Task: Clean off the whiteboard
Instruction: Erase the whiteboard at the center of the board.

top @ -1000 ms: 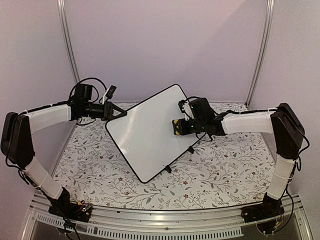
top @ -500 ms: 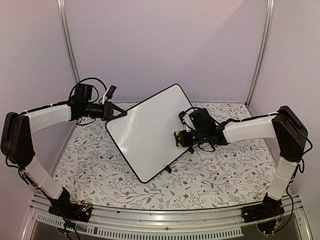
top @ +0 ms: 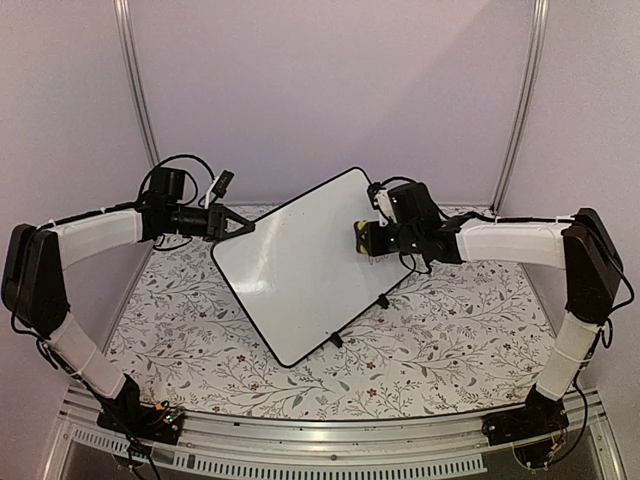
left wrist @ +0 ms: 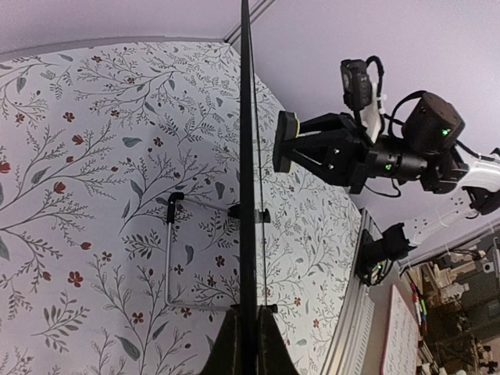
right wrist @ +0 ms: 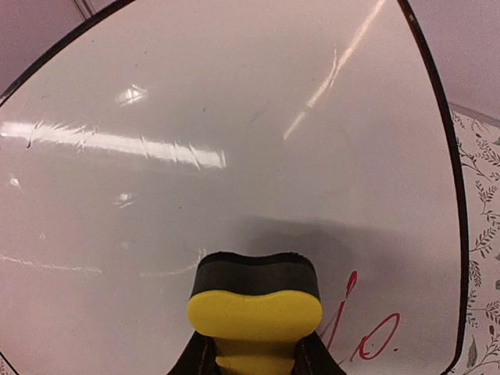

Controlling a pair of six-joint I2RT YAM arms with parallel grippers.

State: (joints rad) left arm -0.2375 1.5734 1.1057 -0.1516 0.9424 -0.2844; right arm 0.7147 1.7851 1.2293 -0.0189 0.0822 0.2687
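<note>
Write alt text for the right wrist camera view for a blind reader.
The right tool holds a yellow-and-black eraser up to a mostly clean whiteboard. Red handwriting sits just right of the eraser, and a floral tablecloth shows past the board's right edge.

An overhead camera looks down from behind the arm bases over the counter (top: 450, 330). The left wrist camera sights edge-on along the whiteboard (left wrist: 248, 156) toward the right arm (left wrist: 414, 160). The right wrist camera, over a yellow eraser (right wrist: 254, 305), sits close against its face. All share the board.
</note>
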